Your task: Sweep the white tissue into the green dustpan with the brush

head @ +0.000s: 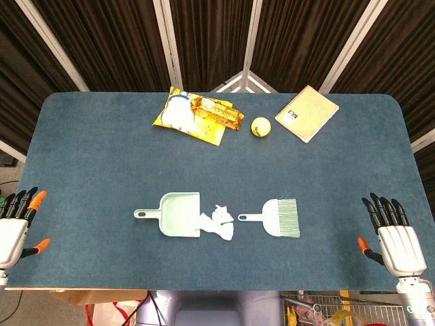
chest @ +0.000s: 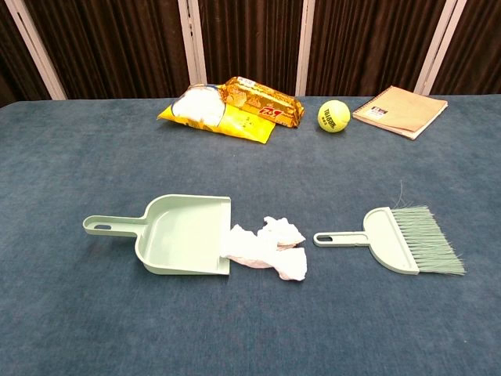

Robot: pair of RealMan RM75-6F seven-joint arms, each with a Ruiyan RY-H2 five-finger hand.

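A pale green dustpan (head: 178, 213) (chest: 178, 233) lies mid-table, handle pointing left, mouth facing right. A crumpled white tissue (head: 220, 221) (chest: 266, 246) lies at that mouth, partly over its lip. To the right lies a green brush (head: 277, 217) (chest: 399, 240), handle toward the tissue, bristles to the right. My left hand (head: 15, 227) hovers at the table's near left edge, fingers spread, holding nothing. At the near right edge hovers my right hand (head: 394, 238), also spread and empty. Neither hand shows in the chest view.
At the back of the blue table (head: 88, 156) lie yellow snack packets (head: 197, 115) (chest: 231, 108), a yellow tennis ball (head: 260, 126) (chest: 333, 116) and a spiral notebook (head: 307, 113) (chest: 400, 110).
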